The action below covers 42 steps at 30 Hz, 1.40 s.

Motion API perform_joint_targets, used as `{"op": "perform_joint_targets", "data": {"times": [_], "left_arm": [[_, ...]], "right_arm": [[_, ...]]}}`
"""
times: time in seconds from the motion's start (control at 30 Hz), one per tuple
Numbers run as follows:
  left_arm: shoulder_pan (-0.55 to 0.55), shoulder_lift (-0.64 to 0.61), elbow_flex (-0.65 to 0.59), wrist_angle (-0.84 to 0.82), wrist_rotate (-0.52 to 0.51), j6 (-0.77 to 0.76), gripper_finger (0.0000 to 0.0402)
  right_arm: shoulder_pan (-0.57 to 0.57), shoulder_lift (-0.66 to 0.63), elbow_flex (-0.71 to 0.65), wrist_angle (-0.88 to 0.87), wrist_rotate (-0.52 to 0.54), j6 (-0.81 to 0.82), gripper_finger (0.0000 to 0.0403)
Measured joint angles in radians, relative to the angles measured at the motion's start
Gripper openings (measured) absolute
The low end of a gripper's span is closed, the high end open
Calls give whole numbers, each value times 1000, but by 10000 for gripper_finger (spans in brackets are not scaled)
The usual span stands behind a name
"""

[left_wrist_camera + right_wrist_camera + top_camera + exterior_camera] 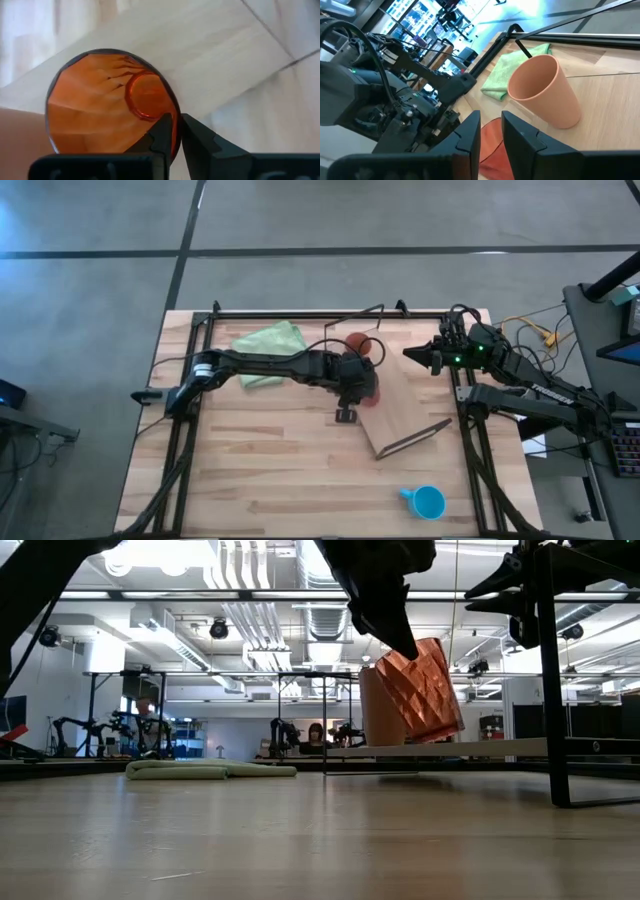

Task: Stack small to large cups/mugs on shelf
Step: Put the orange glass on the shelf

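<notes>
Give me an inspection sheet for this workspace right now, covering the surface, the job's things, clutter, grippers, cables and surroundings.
Surface: light wooden table, dark frame rails along its edges.
Job's things: shelf lies on the table; tan-orange cup stands on it; translucent red-orange cup is tilted above the shelf, held by its rim; blue mug sits apart near the table's front edge.
Clutter: pale green cloth folded at the back left.
Grippers: left gripper shut on the red-orange cup's rim; right gripper waits near the shelf's right end, jaws slightly apart, holding nothing.
Cables: black cable along the left arm; yellow wires off the table's right.
Surroundings: lab room, a person seated far behind.
</notes>
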Motion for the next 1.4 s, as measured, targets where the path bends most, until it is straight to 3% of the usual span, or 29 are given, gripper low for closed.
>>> {"op": "perform_joint_targets", "data": {"times": [0.83, 1.1, 1.4], "left_arm": [[1, 2, 1, 216, -45, -34, 25], [12, 2, 1, 204, -178, -22, 13], [61, 3, -39, 200, -109, -130, 0]], "right_arm": [[0, 0, 0, 0, 0, 0, 73], [0, 0, 0, 0, 0, 0, 73], [0, 0, 0, 0, 0, 11, 73]]}}
